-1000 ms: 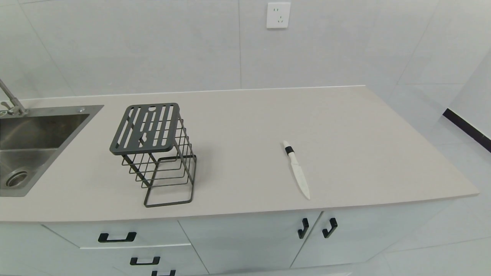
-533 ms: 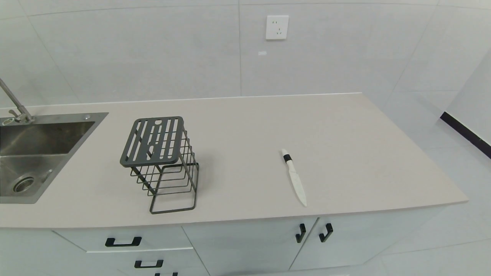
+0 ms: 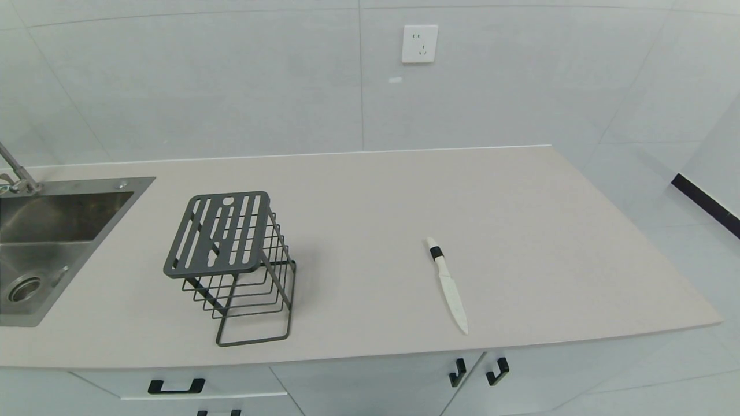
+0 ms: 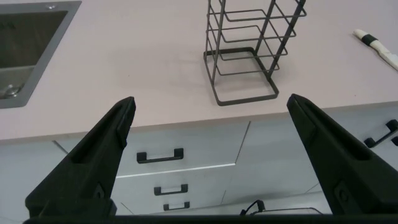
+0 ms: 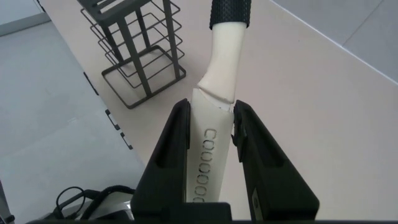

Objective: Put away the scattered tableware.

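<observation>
One wire rack [image 3: 231, 266] stands on the pale stone-look counter [image 3: 462, 196], between the single steel sink [image 3: 52, 231] and one knife [image 3: 446, 283]. The knife lies flat, well apart from the rack, its white blade tip near the front edge and a black band on its cream handle. The rack is dark metal, with a slotted flat top over thin bars. The left gripper [image 4: 211, 102] hangs spread wide and holds nothing. The right gripper [image 5: 211, 109] clamps one cream utensil [image 5: 225, 56] with a black ribbed end. One white socket [image 3: 420, 43] sits on the tiled wall.
</observation>
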Available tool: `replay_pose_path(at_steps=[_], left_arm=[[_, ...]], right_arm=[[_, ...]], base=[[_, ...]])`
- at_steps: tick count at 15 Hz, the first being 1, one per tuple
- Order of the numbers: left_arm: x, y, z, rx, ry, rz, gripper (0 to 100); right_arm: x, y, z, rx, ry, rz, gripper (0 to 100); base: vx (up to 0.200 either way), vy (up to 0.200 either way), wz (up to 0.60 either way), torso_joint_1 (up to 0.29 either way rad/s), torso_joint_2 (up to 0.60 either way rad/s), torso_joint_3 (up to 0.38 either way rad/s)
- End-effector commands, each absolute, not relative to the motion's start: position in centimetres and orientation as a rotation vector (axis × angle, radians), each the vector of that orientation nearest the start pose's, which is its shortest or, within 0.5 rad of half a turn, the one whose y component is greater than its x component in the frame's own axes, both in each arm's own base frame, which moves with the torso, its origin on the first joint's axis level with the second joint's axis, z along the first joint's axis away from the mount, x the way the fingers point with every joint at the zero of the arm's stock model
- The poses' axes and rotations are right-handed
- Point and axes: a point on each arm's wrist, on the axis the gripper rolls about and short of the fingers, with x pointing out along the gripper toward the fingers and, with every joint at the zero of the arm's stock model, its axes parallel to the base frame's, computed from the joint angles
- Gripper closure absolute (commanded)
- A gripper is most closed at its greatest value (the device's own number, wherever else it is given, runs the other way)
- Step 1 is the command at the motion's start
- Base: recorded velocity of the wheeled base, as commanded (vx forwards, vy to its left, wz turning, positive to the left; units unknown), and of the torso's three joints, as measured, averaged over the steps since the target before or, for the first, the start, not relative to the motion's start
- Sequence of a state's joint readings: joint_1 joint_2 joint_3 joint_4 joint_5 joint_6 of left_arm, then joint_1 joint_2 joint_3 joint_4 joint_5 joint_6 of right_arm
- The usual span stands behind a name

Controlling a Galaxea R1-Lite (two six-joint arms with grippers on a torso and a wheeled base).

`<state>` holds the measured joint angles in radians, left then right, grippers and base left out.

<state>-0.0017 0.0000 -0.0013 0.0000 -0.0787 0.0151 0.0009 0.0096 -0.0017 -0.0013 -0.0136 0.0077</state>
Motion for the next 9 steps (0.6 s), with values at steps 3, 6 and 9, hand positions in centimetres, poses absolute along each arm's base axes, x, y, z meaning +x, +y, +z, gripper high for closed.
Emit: replay_pose_path(at_steps=[3,6,9], left_arm=[[-2.29,-0.18,7.59,0.015,-0.001,-0.081,0],[-2.29,-0.18,7.61,0.017,-0.002,-0.081,0],[-2.3,-0.18,7.59,0.018,-0.002,-0.08,0]], right_arm=[[-2.21,-0.03,7.63,0.008,0.008,-0.012,0],[-2.21,-0.03,7.63,0.008,0.008,-0.012,0],[-2.21,-0.03,7.63,0.008,0.008,-0.012,0]], base=[[0.0,0.0,0.0,0.0,0.0,0.0],[0.067,0.0,0.0,0.001,0.0,0.002],[0.0,0.0,0.0,0.0,0.0,0.0]])
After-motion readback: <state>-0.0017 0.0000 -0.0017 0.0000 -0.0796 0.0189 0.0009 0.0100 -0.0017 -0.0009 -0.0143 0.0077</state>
